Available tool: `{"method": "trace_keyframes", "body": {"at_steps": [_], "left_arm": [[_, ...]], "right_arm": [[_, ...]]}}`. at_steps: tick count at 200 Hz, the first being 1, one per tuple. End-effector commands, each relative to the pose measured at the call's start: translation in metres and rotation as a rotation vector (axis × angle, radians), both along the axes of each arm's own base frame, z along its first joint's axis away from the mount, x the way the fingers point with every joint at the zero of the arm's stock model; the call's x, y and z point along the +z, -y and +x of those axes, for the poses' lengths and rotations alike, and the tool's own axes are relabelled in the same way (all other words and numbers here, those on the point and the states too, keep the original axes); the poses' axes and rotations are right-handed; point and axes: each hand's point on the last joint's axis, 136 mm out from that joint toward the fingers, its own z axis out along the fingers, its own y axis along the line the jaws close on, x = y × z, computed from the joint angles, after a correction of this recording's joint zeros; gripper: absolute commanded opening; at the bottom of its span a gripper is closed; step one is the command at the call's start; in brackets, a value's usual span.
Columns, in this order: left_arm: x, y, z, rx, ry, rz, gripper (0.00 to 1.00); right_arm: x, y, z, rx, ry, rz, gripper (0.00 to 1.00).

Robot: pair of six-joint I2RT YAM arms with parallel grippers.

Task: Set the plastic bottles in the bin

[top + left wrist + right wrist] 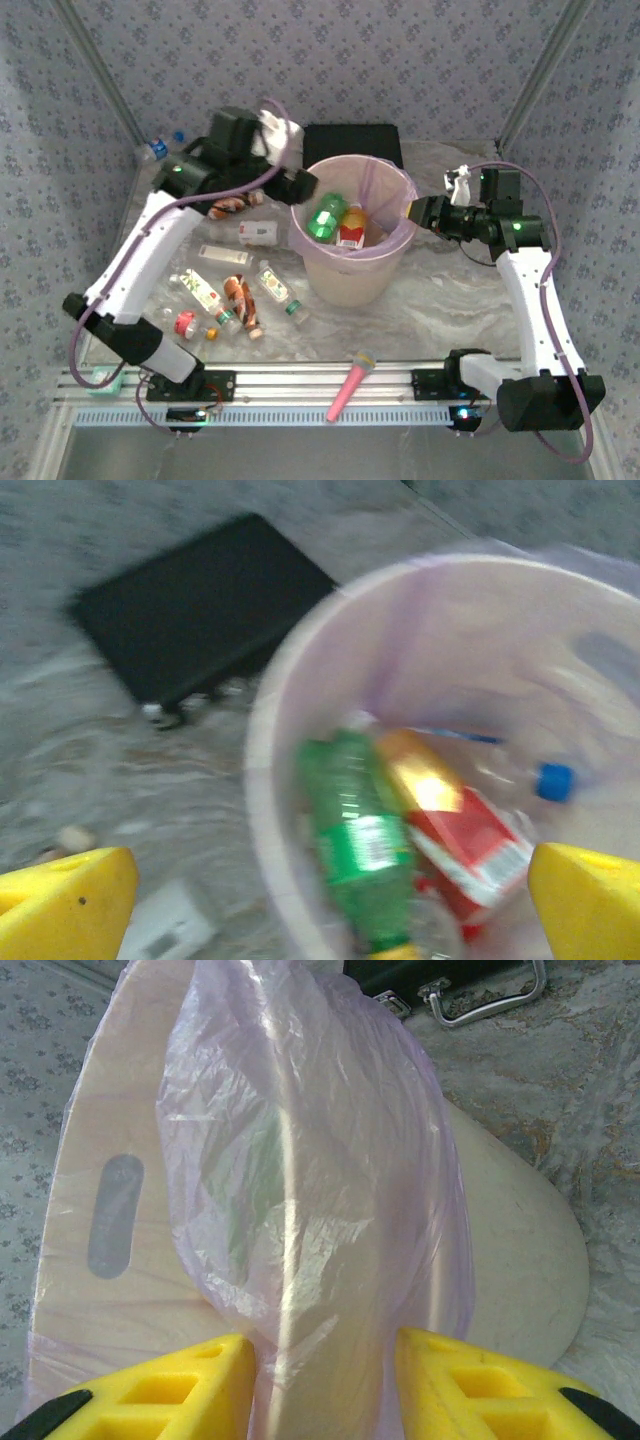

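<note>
Drop looks done: left gripper point(300, 185) gapes empty above the round cream plastic bin point(345, 285) holding a green plastic bottle point(326, 215), right gripper point(415, 210) pinches its translucent pink liner point(300, 1160), and next means grasping clear bottles point(275, 285) lying left of it.

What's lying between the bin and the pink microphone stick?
Nothing: in the top view, the stretch of marbled table between the bin and the pink microphone stick is bare.
</note>
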Motion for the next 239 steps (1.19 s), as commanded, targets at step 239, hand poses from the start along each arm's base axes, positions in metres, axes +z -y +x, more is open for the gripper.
{"method": "trace_keyframes", "body": {"at_steps": [239], "left_arm": [[-0.268, -0.434, 0.322, 1.032, -0.116, 0.157, 1.00]], "right_arm": [[0.001, -0.008, -0.013, 0.061, -0.064, -0.037, 0.42]]}}
